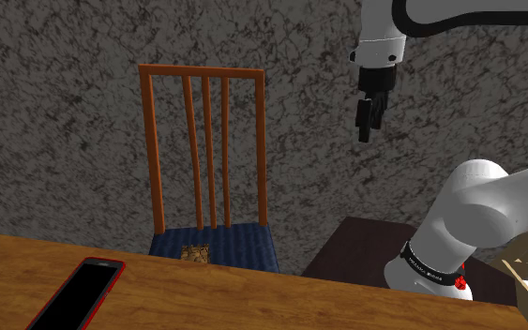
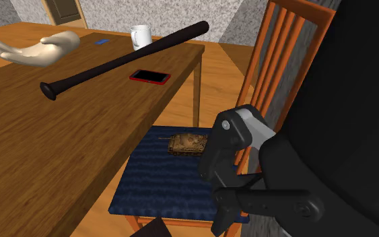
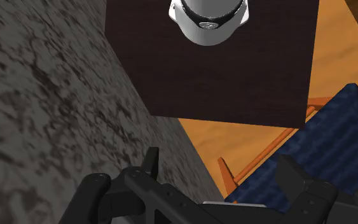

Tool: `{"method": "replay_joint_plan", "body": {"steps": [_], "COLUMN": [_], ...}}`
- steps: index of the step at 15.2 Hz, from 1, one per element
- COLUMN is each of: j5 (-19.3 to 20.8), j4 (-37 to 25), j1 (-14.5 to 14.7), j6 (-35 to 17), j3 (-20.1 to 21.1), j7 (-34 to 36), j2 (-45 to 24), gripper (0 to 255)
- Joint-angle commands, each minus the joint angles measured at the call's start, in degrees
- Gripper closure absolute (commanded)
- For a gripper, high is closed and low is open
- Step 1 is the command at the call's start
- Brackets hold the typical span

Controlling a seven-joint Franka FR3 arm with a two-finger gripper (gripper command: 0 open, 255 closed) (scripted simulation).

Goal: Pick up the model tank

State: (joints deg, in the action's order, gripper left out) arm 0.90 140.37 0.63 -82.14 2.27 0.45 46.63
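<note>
**Tank [image 2: 188, 143] low on chair [image 1: 145, 150], gripper [image 1: 367, 131] high and off to one side**

Tank sits on the blue seat [image 2: 154, 188], close to the table [image 2: 60, 148] edge. Its long axis runs chair back to table, barrel toward the table. Gripper hangs well above it, about level with the chair's top, to the shoulder view's right. Fingers [image 3: 151, 162] spread wide, empty. Approach likely needs down plus toward the shoulder view's left.
</note>
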Motion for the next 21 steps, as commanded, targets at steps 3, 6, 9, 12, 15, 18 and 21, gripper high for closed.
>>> {"method": "replay_joint_plan", "body": {"steps": [3,6,9,12,15,18,21], "j5": [-2.2,-5.5,-8.5,-11.2,-13.4,-14.9,-15.6], "j4": [1.8,3.9,5.3,5.9,5.8,5.0,3.4], "j1": [0.6,1.6,2.6,3.5,4.2,4.6,4.8], "j6": [-2.8,-7.2,-11.9,-16.9,-22.1,-27.3,-32.5], "j3": [2.1,5.2,8.5,11.8,15.1,18.4,21.6], "j7": [2.8,6.9,10.9,14.7,18.5,22.4,26.4], "j2": [-0.7,-2.5,-5.2,-8.8,-13.2,-18.3,-24.1], "gripper": [0,0,0,0,0,0,0]}}
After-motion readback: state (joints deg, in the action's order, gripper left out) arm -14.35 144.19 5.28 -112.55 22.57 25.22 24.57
